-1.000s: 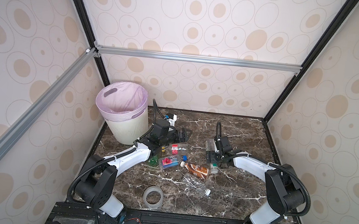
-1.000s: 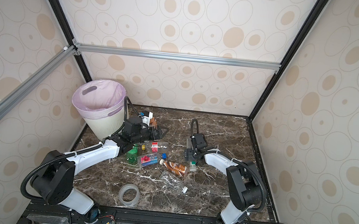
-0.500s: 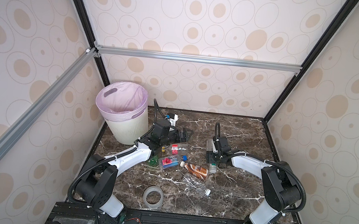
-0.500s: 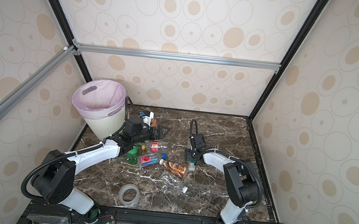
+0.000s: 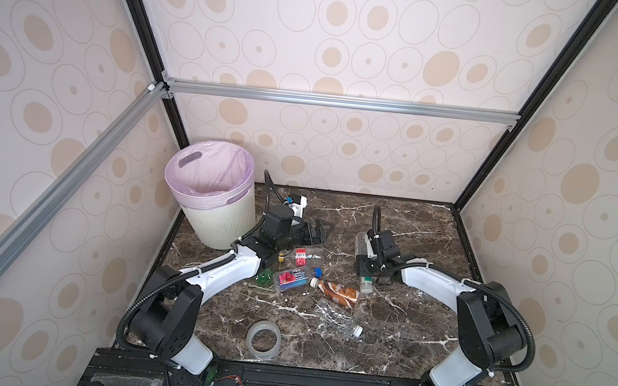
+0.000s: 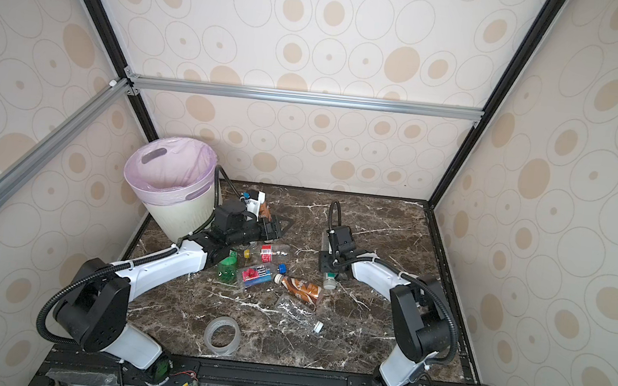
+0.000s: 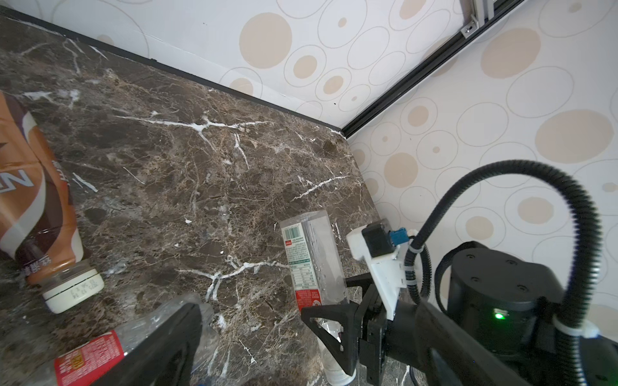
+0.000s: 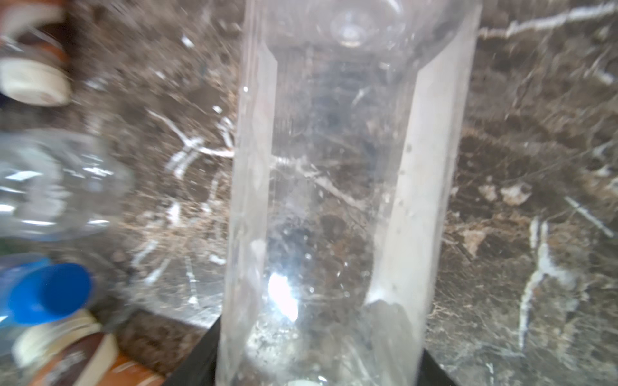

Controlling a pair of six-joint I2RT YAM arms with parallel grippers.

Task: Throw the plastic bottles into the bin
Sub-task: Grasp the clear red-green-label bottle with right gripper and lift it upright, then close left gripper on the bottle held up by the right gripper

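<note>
A clear bottle [image 5: 362, 248] with a white cap lies on the marble right of centre, and my right gripper [image 5: 365, 272] is shut on its neck end. In the right wrist view that clear bottle [image 8: 334, 187] fills the gap between the black fingers [image 8: 200, 361]. My left gripper [image 5: 325, 230] hangs open and empty near the bin [image 5: 218, 223], which has a pink liner. Between the arms lie a brown-wrapped bottle [image 5: 336, 291], a crushed clear bottle [image 5: 337, 316], a red-and-blue labelled bottle [image 5: 292, 278], a green bottle [image 5: 264, 277] and a small red-labelled bottle [image 5: 303, 255].
A clear tape ring [image 5: 263, 340] lies near the front edge. Another brown-wrapped bottle [image 7: 33, 200] lies close to my left gripper's finger [image 7: 167, 347]. Patterned walls and black frame posts close the table in at the back and on both sides.
The right gripper's jaws have closed in on the clear bottle, which stays where it lay. The left arm has not moved.
</note>
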